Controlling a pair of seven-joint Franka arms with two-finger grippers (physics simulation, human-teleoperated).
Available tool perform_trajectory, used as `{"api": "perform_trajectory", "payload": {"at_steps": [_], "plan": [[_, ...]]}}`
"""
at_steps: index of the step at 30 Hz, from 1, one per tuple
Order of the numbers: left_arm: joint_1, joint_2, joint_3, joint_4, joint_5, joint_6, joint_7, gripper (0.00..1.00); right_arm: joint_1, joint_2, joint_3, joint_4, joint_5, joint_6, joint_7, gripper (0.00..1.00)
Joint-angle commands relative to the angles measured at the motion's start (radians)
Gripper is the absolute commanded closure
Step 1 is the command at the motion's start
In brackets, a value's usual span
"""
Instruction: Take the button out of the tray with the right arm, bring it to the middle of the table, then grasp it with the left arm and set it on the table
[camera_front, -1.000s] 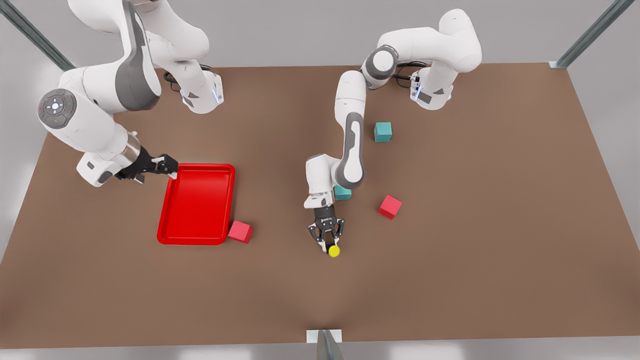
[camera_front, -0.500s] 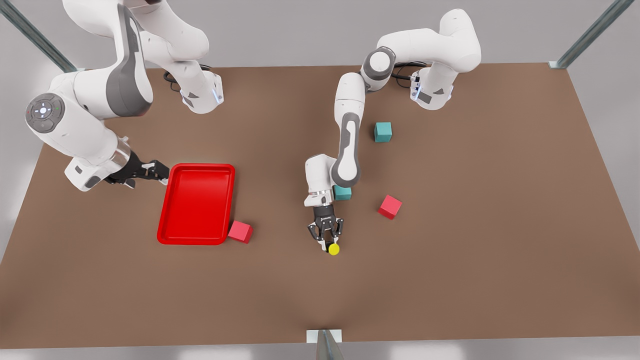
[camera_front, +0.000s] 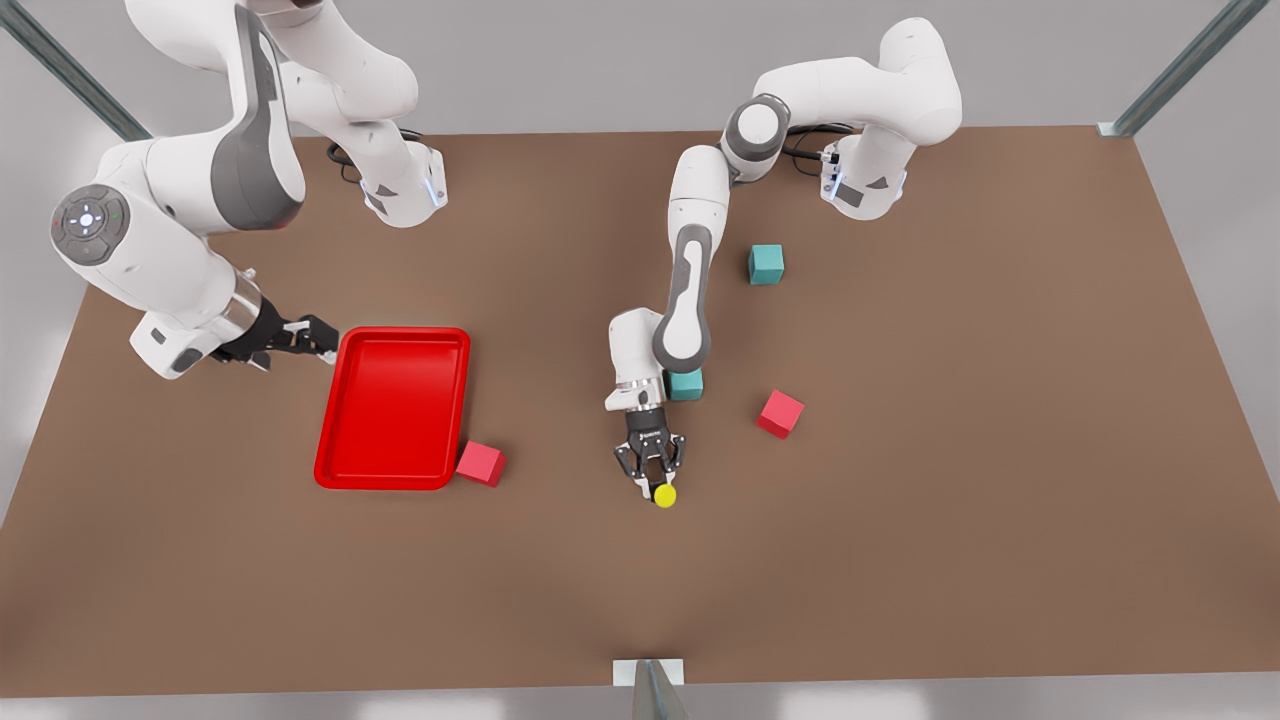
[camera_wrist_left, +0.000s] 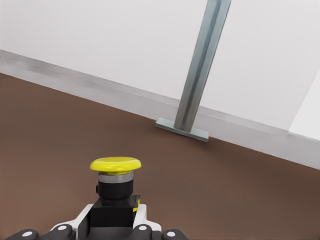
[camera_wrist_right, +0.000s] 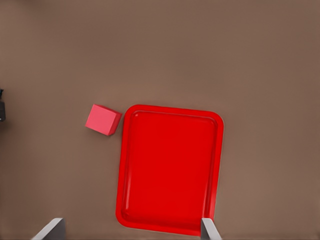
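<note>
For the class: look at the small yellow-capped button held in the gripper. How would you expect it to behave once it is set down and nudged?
The button has a wide cap on a narrower neck and a boxy black base, so it probably stands steadily, yet a push at the cap might tip it. It looks rigid. The left gripper is shut on the button near the table; the right gripper waits beside the tray.

Glossy red tray (camera_front: 395, 405), matte brown table (camera_front: 950, 480)
</note>
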Motion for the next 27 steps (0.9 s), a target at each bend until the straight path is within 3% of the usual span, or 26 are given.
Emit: {"api": "perform_trajectory", "payload": {"at_steps": [1,12,13,14,15,16,27], "plan": [[-0.002,-0.001,0.001,0.001,0.008,-0.009,-0.063,0.64,0.002,-0.001,0.0,0.0,0.001,-0.018,-0.002,0.0],[-0.011,0.009,0.001,0.003,0.036,-0.03,-0.071,0.63,-0.015,-0.001,-0.001,0.0,0.008,-0.035,-0.003,0.0],[-0.013,0.009,0.002,0.003,0.036,-0.03,-0.071,0.58,-0.016,-0.001,-0.001,0.0,0.008,-0.035,-0.005,0.0],[-0.019,0.006,0.002,0.003,0.037,-0.036,-0.071,0.43,-0.019,-0.001,-0.003,0.0,0.008,-0.035,-0.005,0.0],[-0.023,0.005,0.002,0.003,0.04,-0.038,-0.071,0.16,-0.025,-0.001,-0.001,0.0,0.011,-0.036,-0.003,0.0],[-0.026,0.003,0.002,0.003,0.04,-0.042,-0.071,0.01,-0.025,-0.001,0.0,0.0,0.013,-0.036,-0.003,0.0],[-0.049,-0.024,-0.002,0.001,0.037,-0.061,-0.07,0.0,-0.024,-0.001,0.005,0.005,0.013,-0.045,-0.005,0.0]]}}
